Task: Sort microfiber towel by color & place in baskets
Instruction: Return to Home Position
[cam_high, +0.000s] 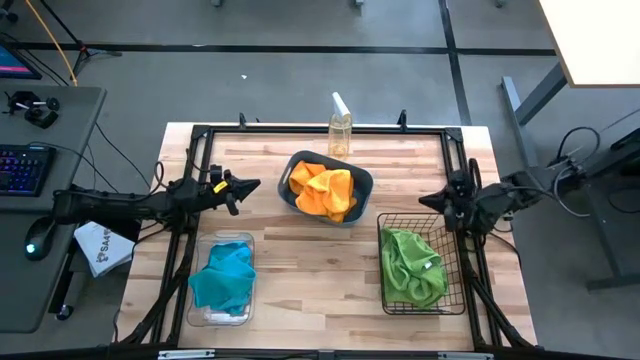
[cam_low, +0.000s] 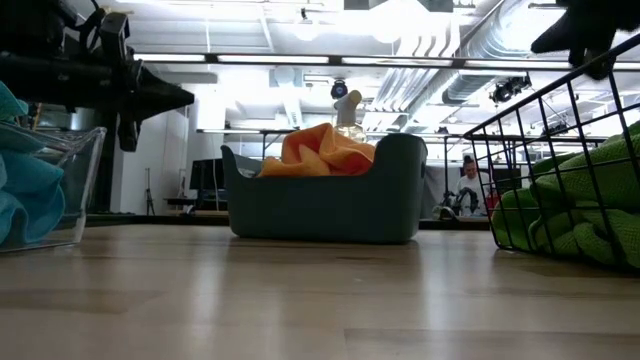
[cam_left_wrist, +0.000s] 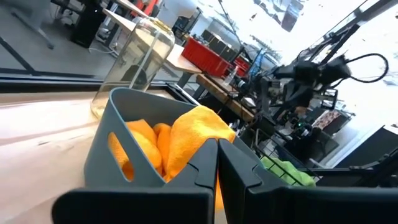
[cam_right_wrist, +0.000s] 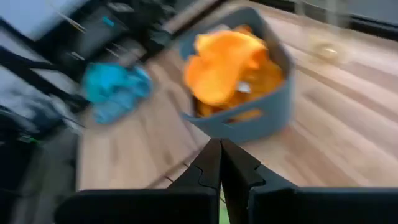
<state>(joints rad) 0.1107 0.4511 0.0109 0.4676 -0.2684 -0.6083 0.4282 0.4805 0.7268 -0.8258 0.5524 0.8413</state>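
The orange-yellow towels (cam_high: 322, 190) lie heaped in the dark teal tub (cam_high: 366, 183), which stands at the middle of the counter (cam_high: 320, 262) towards its far edge; their folds rise above the tub's rim in the low view. A sky-blue towel (cam_high: 225, 275) is bunched inside the clear bin (cam_high: 222, 318) at the near left, and the lime-green towels (cam_high: 412, 265) fill the near part of the black wire-mesh basket (cam_high: 420, 222) at the near right. All three containers stand apart from one another, with bare wood between them. Just beyond the tub, at the counter's far edge, stands a pale spray bottle (cam_high: 340, 128); any label on it cannot be made out. The left claw (cam_high: 252, 185) hangs above the counter's left side, level with the tub and pointing at it, its fingers closed together on nothing. The right claw (cam_high: 424, 200) hangs above the right side, over the far edge of the wire-mesh basket, pointing inward, its fingers likewise closed and empty. Off the counter to the left is a side desk (cam_high: 70, 110) with a keyboard (cam_high: 22, 168) and a white packet (cam_high: 102, 246) whose dark lettering is too small to read. In the low view a person (cam_low: 468, 185) sits far back in the room
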